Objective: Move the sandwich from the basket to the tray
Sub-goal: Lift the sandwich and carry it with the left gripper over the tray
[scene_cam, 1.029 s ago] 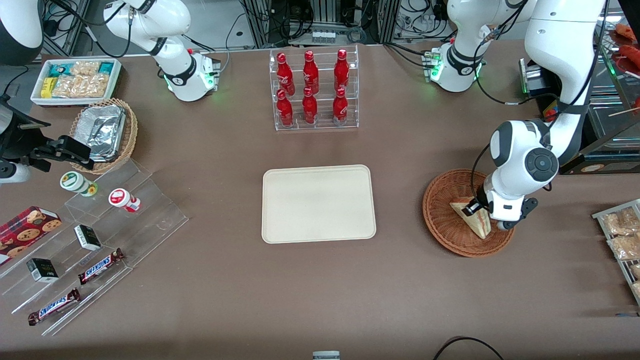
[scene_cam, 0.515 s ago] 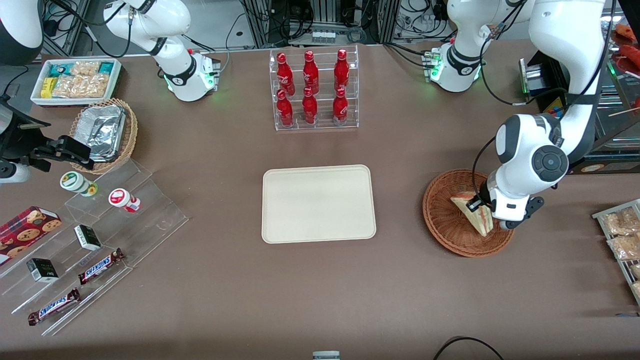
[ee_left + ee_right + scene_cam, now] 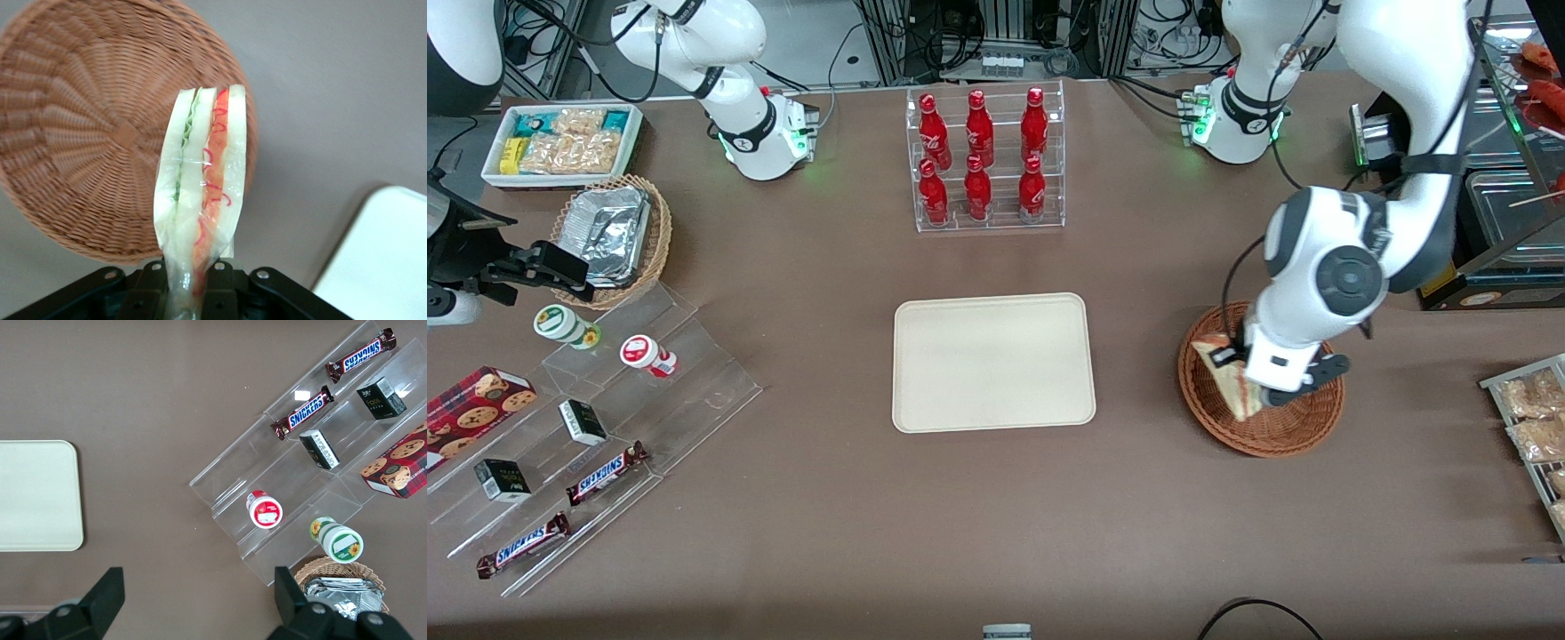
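The gripper (image 3: 1249, 388) pinches the wrapped sandwich (image 3: 202, 200) by its narrow end, holding it above the basket (image 3: 1303, 425), clear of the weave. The clear wrap looks slick, so the wedge may slide out on the way to the tray (image 3: 993, 362).

Front view: high, steep down over whole table (image 3: 827, 498). Left wrist view: close, down past gripper (image 3: 187, 283) onto basket (image 3: 73, 120). Right wrist view: straight down. All share tray (image 3: 993, 362).
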You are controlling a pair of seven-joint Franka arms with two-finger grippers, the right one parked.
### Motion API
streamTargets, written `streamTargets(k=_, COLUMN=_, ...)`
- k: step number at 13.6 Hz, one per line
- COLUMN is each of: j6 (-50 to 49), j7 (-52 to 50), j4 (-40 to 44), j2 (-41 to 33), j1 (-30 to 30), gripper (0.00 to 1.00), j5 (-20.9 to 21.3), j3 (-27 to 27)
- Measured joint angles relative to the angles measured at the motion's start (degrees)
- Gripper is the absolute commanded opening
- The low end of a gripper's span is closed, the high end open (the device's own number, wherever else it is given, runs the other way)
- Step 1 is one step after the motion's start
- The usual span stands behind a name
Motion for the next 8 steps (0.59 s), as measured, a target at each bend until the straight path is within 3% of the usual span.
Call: streamTargets(k=8, j6=0.14, j7=-2.08, j4=13.4, j2=12.48, j1=-16.86, gripper=0.0, j5=-0.19, j3=-0.37)
